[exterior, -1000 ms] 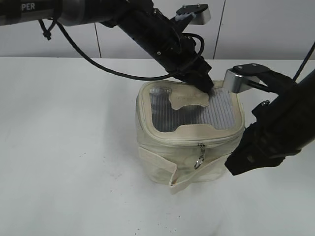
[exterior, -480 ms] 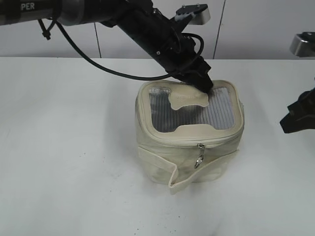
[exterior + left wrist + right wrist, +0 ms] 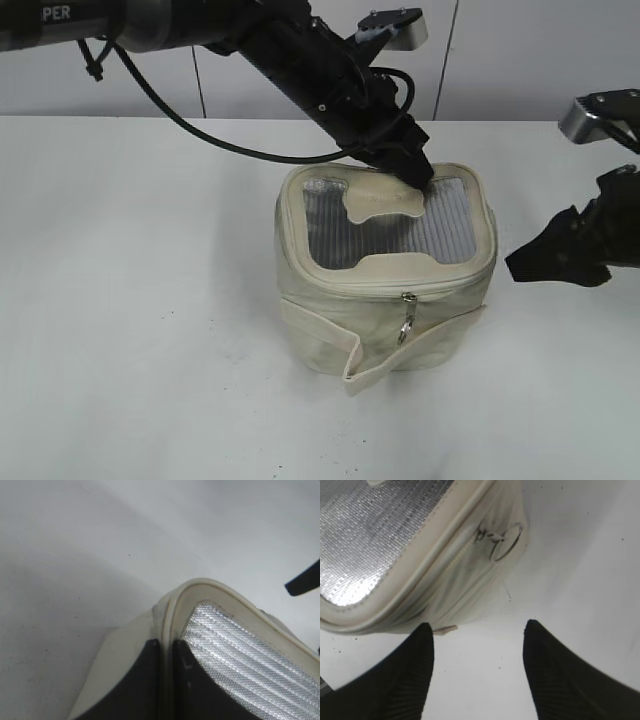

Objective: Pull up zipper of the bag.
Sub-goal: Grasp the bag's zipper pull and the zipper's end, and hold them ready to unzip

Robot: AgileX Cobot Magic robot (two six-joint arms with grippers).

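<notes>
The cream-white bag [image 3: 330,320] stands mid-table, its grey ribbed lid [image 3: 440,225] with the bone-shaped patch facing up. The zipper track runs under the lid rim; one silver slider with a ring pull [image 3: 405,318] hangs at the front, another on the right side, seen in the right wrist view [image 3: 501,540]. My left gripper [image 3: 415,172] reaches in from the upper left and is shut on the lid's back rim [image 3: 176,600], one finger on each side of it. My right gripper [image 3: 528,265] is open and empty, hovering to the right of the bag [image 3: 445,575], apart from it.
The bag's cream strap [image 3: 385,352] hangs loose at the front and sticks out toward the table's near side. White table [image 3: 130,300] surrounds the bag, with a grey wall behind it.
My right gripper left the bag's front right corner, swung far right, then came partly back toward the bag. The left gripper and the bag have not moved.
</notes>
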